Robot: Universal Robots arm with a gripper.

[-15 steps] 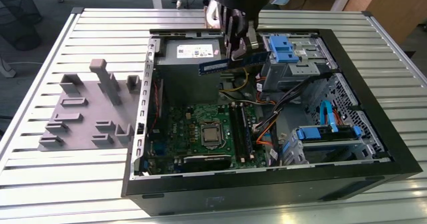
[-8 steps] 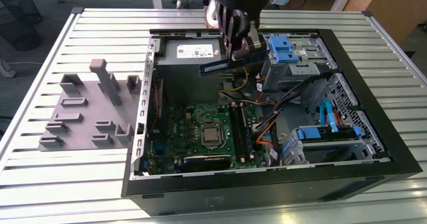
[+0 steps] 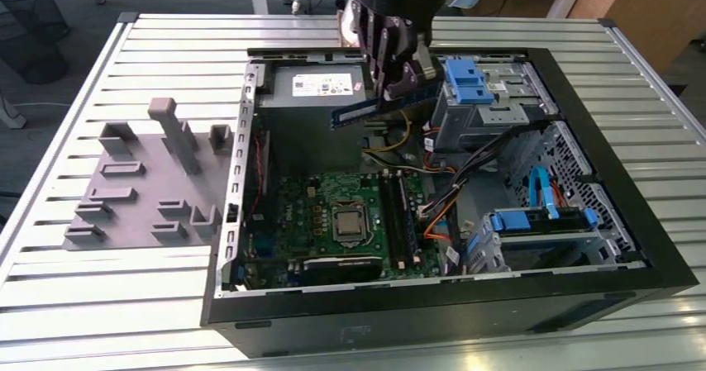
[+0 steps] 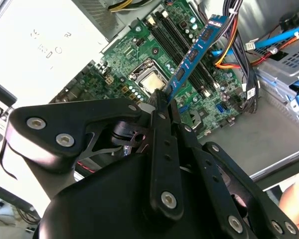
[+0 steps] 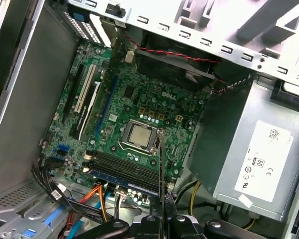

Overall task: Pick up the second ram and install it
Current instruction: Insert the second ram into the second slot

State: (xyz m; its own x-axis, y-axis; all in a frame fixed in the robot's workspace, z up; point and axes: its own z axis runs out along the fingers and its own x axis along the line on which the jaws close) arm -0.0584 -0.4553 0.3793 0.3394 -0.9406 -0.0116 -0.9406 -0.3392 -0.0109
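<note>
Ram (image 3: 362, 111), gripped near its middle in the claw (image 3: 399, 86), whose grip is closed tight on it; held tilted over the open case (image 3: 441, 309), near the power supply (image 3: 314, 82), well above the slots (image 3: 399, 214). Risks, we judge: a tilted or offset descent would jam it at the slots; cables (image 3: 484, 154) might snag. Look: thin, flat, blue-green, dark chips along one face.
</note>
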